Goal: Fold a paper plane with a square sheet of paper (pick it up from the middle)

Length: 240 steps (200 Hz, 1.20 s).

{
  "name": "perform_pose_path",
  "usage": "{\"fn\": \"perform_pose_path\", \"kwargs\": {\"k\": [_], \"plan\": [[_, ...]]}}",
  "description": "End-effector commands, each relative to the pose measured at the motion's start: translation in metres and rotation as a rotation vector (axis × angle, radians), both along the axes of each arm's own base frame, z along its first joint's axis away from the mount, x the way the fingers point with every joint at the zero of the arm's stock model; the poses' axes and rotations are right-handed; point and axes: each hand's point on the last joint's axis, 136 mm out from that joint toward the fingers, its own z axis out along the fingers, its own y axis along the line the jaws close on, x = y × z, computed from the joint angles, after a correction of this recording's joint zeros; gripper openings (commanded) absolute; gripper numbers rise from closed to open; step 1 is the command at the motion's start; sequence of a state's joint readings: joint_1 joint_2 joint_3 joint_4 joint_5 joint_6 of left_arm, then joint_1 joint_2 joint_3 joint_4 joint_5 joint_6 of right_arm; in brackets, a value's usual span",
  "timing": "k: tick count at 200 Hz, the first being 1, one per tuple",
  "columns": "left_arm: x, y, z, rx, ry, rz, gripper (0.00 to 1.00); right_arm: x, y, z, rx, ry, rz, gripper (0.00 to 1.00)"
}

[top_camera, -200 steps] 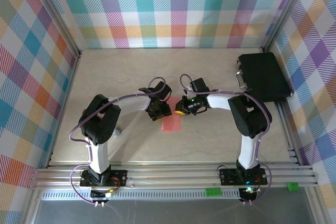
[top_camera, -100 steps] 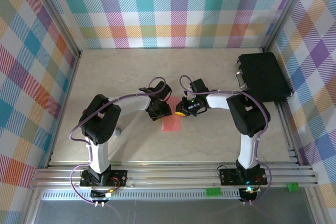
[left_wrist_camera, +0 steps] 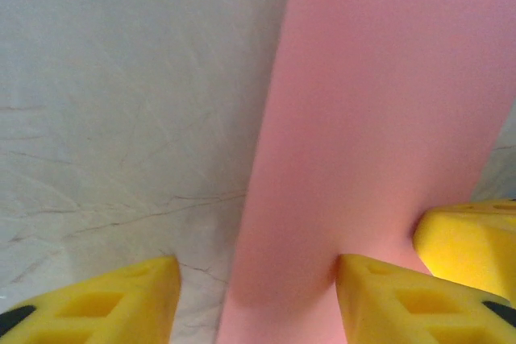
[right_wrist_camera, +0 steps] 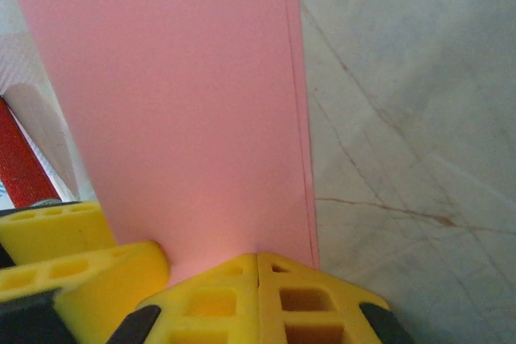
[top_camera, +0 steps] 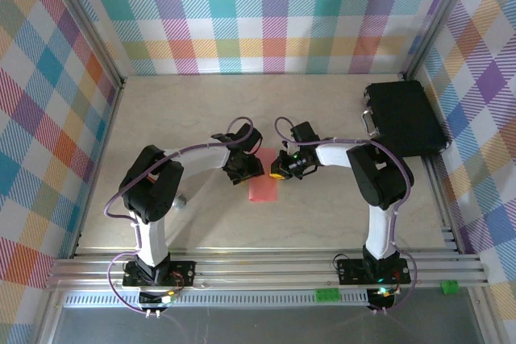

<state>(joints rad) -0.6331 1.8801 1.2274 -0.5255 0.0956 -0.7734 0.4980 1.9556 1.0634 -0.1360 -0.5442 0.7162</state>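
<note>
1. From above: the sheet of paper (top_camera: 263, 190) lies flat near the middle of the table (top_camera: 322, 215), a narrow salmon-pink oblong. My left pincer (top_camera: 248, 173) and right pincer (top_camera: 276, 173) meet over its middle, tips close together. The near end of the sheet is uncovered. There is bare table towards me and to either side. A black case (top_camera: 403, 118) sits well apart in the far right corner, against the checked walls (top_camera: 266, 14).

2. From my left wrist: the paper (left_wrist_camera: 379, 118) runs from the top right down to the bottom centre. My left pincer (left_wrist_camera: 254, 300) stands open, and its jaws straddle the sheet's left edge. One finger (left_wrist_camera: 97, 300) is over bare table (left_wrist_camera: 121, 102), the other (left_wrist_camera: 403, 300) is on the pink. A yellow finger (left_wrist_camera: 476, 239) of my right pincer sits just beside it, at the paper's right edge.

3. From my right wrist: my right pincer (right_wrist_camera: 258, 296) has its pads pressed together, tips set on the middle of the paper (right_wrist_camera: 177, 102). I cannot tell whether any paper is caught between them. Two layers' edges run close together down the sheet's right side, with open table (right_wrist_camera: 403, 118) beyond. On the other side a finger (right_wrist_camera: 56, 231) of my left pincer touches the sheet, and a red strip (right_wrist_camera: 20, 159) shows just past the paper's edge.
</note>
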Motion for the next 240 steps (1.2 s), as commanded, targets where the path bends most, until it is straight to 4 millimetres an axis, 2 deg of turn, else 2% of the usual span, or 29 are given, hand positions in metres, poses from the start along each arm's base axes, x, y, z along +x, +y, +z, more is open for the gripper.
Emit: {"fn": "perform_pose_path", "kwargs": {"k": [1, 18, 40, 85, 117, 172, 200, 240], "plan": [[0.017, 0.019, 0.035, -0.010, -0.078, 0.025, 0.56, -0.028, -0.031, -0.044, -0.195, 0.121, -0.010, 0.06], [0.023, 0.011, 0.057, -0.085, -0.125, 0.007, 0.56, -0.031, -0.036, -0.048, -0.226, 0.130, -0.011, 0.06], [0.024, -0.009, 0.071, -0.209, -0.147, -0.022, 0.48, -0.032, -0.042, -0.051, -0.265, 0.138, -0.012, 0.04], [0.021, -0.050, 0.055, -0.460, -0.076, -0.021, 0.18, -0.031, -0.045, -0.054, -0.293, 0.144, -0.013, 0.02], [0.017, -0.059, 0.040, -0.501, -0.023, -0.018, 0.00, -0.032, -0.047, -0.056, -0.303, 0.152, -0.015, 0.02], [0.005, -0.053, 0.005, -0.384, 0.066, -0.036, 0.00, -0.035, -0.050, -0.060, -0.324, 0.165, -0.016, 0.02], [0.000, -0.040, -0.008, -0.309, 0.102, -0.056, 0.00, -0.037, -0.055, -0.062, -0.349, 0.175, -0.017, 0.02], [-0.002, -0.031, -0.022, -0.302, 0.126, -0.049, 0.00, -0.043, -0.063, -0.068, -0.398, 0.199, -0.012, 0.02]]}}
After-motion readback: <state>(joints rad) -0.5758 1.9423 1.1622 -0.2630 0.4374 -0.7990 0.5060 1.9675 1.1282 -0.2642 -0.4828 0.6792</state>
